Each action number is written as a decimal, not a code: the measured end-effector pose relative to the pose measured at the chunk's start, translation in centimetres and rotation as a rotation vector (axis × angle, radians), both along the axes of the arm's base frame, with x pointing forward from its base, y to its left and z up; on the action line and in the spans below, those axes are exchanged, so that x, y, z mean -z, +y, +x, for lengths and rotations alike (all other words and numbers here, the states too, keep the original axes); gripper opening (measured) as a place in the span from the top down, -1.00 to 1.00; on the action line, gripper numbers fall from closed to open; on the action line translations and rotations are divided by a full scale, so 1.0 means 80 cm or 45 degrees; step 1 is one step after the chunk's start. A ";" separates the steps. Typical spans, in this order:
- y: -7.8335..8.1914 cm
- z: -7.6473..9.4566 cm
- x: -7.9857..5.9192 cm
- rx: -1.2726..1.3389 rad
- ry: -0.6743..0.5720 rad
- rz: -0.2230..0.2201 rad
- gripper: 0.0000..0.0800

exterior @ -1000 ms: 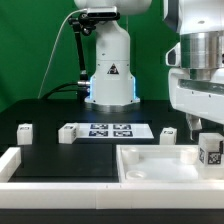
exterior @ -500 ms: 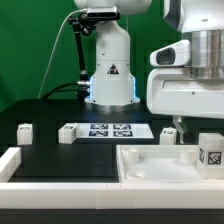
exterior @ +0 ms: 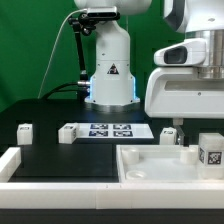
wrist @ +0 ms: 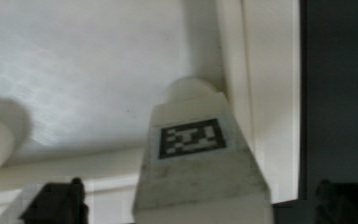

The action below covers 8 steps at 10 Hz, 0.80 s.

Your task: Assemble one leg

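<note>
A leg, a small white block with a black-and-white tag, stands upright on the right corner of the large white tray-like piece. In the wrist view the same leg rises between my two dark fingers, with a gap on each side. My gripper is open and empty, above the leg. Its white hand fills the exterior view's right. A second small white block stands behind the tray.
Three more loose legs lie on the black table: one at the exterior view's left, one beside the marker board, one behind the tray. A white rail runs along the front. The robot base stands at the back.
My gripper has stayed above the tagged leg. The leg stays standing on the tray corner.
</note>
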State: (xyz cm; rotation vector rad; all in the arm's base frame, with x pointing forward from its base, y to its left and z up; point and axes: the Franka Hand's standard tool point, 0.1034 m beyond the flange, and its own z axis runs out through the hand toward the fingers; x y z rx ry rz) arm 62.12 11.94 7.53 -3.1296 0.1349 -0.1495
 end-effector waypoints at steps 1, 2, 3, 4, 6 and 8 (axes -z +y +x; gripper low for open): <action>-0.001 0.000 0.000 -0.062 -0.001 -0.011 -0.62; -0.002 0.001 0.000 -0.088 -0.001 -0.015 -0.52; -0.002 0.001 0.000 -0.085 -0.001 -0.015 -0.13; -0.002 0.001 0.000 -0.085 -0.001 -0.015 -0.13; -0.002 0.000 0.000 -0.033 -0.001 -0.010 0.27; -0.003 0.001 0.000 0.106 -0.001 0.008 0.27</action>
